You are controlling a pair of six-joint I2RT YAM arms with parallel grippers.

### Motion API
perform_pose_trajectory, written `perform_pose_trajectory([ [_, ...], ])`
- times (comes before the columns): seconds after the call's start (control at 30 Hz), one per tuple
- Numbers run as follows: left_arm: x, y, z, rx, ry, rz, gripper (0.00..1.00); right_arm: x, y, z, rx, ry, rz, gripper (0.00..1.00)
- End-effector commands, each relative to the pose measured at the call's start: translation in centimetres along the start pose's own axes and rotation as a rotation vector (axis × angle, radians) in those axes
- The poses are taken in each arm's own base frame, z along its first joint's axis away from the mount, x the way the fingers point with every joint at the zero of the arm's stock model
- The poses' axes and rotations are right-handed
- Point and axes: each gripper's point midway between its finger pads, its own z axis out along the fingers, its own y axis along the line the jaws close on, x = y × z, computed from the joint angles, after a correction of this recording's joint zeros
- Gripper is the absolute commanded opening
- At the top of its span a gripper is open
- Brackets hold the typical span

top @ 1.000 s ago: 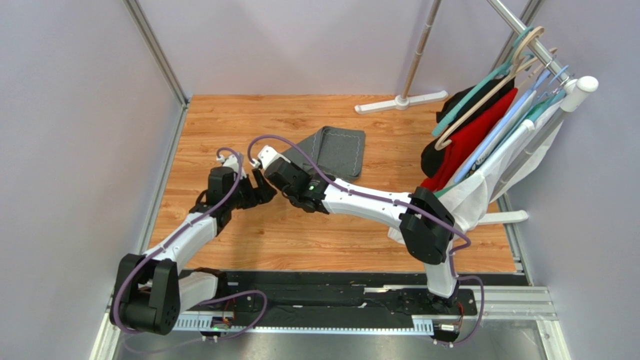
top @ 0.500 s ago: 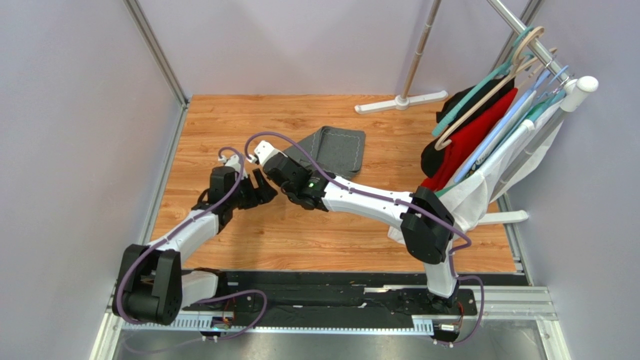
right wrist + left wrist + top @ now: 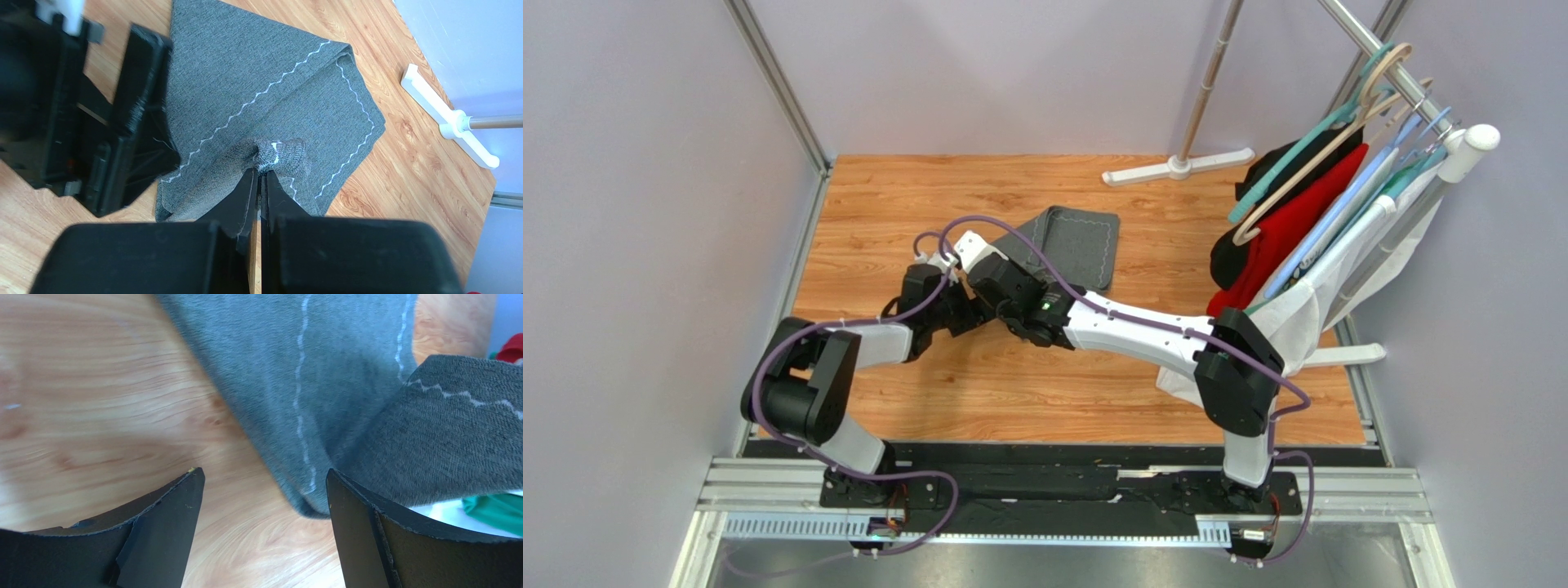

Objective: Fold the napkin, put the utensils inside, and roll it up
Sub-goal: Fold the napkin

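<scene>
Napkin (image 3: 1071, 243): lies partly folded on the far middle of the wooden bench (image 3: 879, 208).
Right end effector (image 3: 259, 174): shut tight, pinching a small bunch of the napkin.
Left end effector (image 3: 263, 478): wide open and holding nothing; a napkin corner shows between its fingers.
Utensils: not in sight.
Slip risk: the pinch is small, so the cloth could slide out and flop back.
Drag risk: pulling could move the whole napkin and make the fold crooked.
Bump risk: the two end effectors are very close together.

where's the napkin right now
In the top view the napkin lies centre-far on the wooden table, a bunch pinched by the right end effector.
</scene>
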Motion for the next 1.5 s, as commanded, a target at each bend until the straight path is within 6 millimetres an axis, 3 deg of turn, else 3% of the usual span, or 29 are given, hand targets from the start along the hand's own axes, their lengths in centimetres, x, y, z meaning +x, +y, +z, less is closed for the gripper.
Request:
perform_pose_trajectory([
  [0.0,1.2,-1.1,1.5,0.045,0.026,-0.065,0.83,-2.6,-1.8,-1.7,0.023,-0.085,0.084,0.0],
  [0.23,4.2,0.8,1.8,0.011,0.093,-0.096,0.81,-3.1,-2.4,-1.7,0.033,-0.098,0.102,0.0],
  [0.53,6.2,2.9,0.9,-0.058,0.136,-0.09,0.78,-3.6,-3.3,-2.6,0.044,-0.116,0.114,0.0],
  [0.97,7.3,5.7,-1.2,-0.211,0.169,-0.005,0.77,-3.7,-3.2,-2.9,0.032,-0.13,0.129,0.0],
  [1.2,6.7,4.4,-0.5,-0.19,0.183,0.055,0.77,-3.8,-2.9,-2.8,0.017,-0.145,0.144,0.0],
  [1.47,8.7,5.0,0.9,-0.194,0.285,0.06,0.7,-4.3,-3.1,-2.7,0.03,-0.158,0.147,0.0],
])
